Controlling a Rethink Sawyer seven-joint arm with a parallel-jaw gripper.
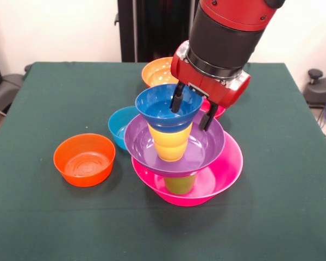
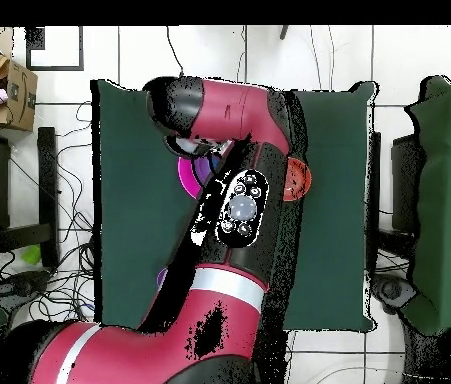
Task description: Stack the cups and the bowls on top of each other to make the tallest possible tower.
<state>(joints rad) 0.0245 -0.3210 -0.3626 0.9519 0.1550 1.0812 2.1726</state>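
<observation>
Straddling glossy dk-blue bowl [image 1: 168, 106] rim: gripper [image 1: 193, 111].

The round pink plastic bowl [image 1: 228, 173], purple plastic bowl [image 1: 206, 147], dark blue plastic bowl [image 1: 152, 106] and yellow plastic cup [image 1: 170, 144] were glossy and smooth. The dark green tabletop [image 1: 54, 217] was matt cloth. The red arm casing [image 2: 229, 120] looked smooth and shiny.

Tower [image 1: 180, 142], base upward: a magenta-pink bowl [image 1: 217, 176], a lime green cup [image 1: 179, 184], a purple bowl [image 1: 206, 145], a yellow cup [image 1: 169, 142] and a dark blue bowl [image 1: 162, 106]. Left of the tower stand a light blue bowl [image 1: 118, 126] and an orange bowl [image 1: 85, 159]; behind it, a paler orange bowl [image 1: 155, 70]. The desk [image 1: 54, 98] is dark green. The arm [image 1: 228, 32] is red and black, its claw [image 1: 193, 111] black.
</observation>
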